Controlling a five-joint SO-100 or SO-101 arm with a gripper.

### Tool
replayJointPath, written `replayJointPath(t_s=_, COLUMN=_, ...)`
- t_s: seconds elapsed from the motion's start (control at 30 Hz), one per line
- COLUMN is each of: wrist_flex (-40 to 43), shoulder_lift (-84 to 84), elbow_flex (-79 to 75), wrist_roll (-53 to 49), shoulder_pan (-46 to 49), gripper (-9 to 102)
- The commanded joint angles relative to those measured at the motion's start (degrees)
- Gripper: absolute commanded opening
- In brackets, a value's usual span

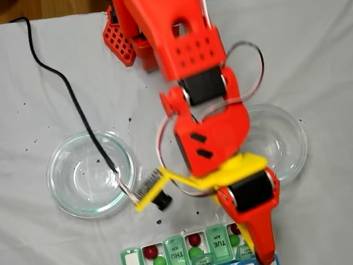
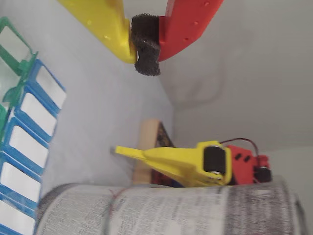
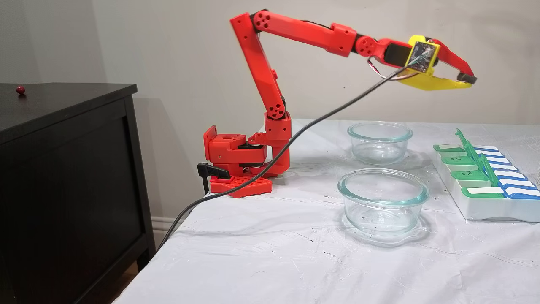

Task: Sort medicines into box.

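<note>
The gripper hangs high above the pill box, its yellow and red fingers pressed together on nothing, red and green balls already in compartments.

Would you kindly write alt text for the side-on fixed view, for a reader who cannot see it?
A red robot arm reaches high over a white-covered table, its gripper closed above a weekly pill organiser with green lids. Two empty glass dishes sit between the arm's base and the organiser; a black cabinet stands at left.
</note>
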Motion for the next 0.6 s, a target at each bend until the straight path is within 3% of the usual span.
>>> replayJointPath(t_s=0.0, wrist_flex=-6.86, shoulder_lift=-4.13, elbow_flex=-4.48, wrist_roll=-1.32, shoulder_pan=-1.32, gripper=0)
replayJointPath(t_s=0.3, wrist_flex=-3.6, shoulder_lift=-10.9, elbow_flex=-8.7, wrist_roll=-0.53, shoulder_pan=-1.32, gripper=0)
replayJointPath(t_s=0.57, wrist_flex=11.43, shoulder_lift=-8.35, elbow_flex=-9.23, wrist_roll=-1.49, shoulder_pan=-1.41, gripper=0)
